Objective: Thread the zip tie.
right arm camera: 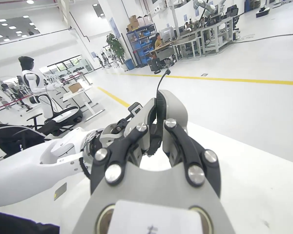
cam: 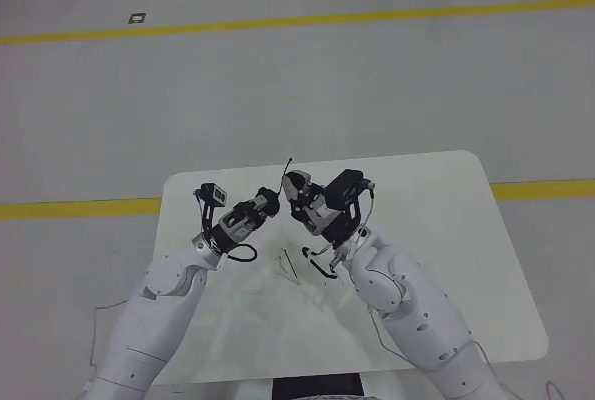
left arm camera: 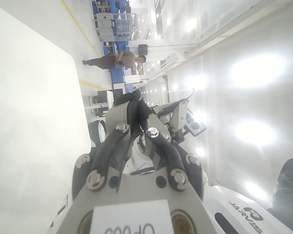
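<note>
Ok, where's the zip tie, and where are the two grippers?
zip tie [right arm camera: 158, 87], right wrist view, on its black strap above the fingers.
right gripper [right arm camera: 160, 98], right wrist view, midway between its fingertips.
left gripper [left arm camera: 134, 101], left wrist view, midway between its fingertips.

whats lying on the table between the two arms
In the top view, a couple of thin grey strips, possibly spare zip ties, lie on the white table between the left arm and the right arm.
</note>
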Motion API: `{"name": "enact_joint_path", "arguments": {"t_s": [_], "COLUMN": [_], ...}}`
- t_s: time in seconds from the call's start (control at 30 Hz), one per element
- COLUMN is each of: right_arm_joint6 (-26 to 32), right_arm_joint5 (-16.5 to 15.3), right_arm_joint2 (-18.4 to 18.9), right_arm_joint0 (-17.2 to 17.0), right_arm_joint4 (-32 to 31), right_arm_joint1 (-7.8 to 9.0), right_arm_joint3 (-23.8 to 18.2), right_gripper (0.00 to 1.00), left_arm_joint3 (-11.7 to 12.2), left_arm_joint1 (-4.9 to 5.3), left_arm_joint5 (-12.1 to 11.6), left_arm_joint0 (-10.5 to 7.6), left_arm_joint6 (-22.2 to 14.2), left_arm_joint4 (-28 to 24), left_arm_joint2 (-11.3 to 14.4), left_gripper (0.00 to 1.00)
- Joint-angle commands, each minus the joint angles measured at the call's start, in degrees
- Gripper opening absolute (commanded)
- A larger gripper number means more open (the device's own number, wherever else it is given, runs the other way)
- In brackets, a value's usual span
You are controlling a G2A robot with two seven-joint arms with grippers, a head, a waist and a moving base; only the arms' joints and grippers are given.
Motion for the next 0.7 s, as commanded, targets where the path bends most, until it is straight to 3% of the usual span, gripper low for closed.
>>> {"name": "enact_joint_path", "arguments": {"t_s": [0.0, 0.07, 0.2, 0.37, 0.67], "right_arm_joint6": [0.0, 0.0, -2.6, -5.3, -6.3], "right_arm_joint5": [0.0, 0.1, 4.6, 8.5, 11.0], "right_arm_joint2": [0.0, 0.0, -0.5, -2.1, -3.5], "right_arm_joint0": [0.0, 0.0, 0.5, 1.1, 1.8], "right_arm_joint4": [0.0, -0.1, -7.8, -12.5, -16.3], "right_arm_joint1": [0.00, 0.00, -0.02, -0.37, -0.73], "right_arm_joint3": [0.0, 0.0, 0.6, 2.0, 3.1], "right_gripper": [0.00, 0.00, 0.00, 0.00, 0.00], "left_arm_joint3": [0.0, -0.4, -0.6, -0.2, 0.9], "left_arm_joint1": [0.00, -0.05, -0.11, -0.20, -0.41], "left_arm_joint5": [0.0, 0.5, 0.1, 0.0, 0.0], "left_arm_joint0": [0.00, 0.08, 0.09, -0.48, -1.48], "left_arm_joint6": [0.0, 1.0, 2.2, 2.9, 4.2], "left_arm_joint4": [0.0, 0.3, 0.7, 0.8, 1.1], "left_arm_joint2": [0.0, 0.4, 0.8, 1.3, 1.8], "left_gripper": [0.00, 0.00, 0.00, 0.00, 0.00]}}
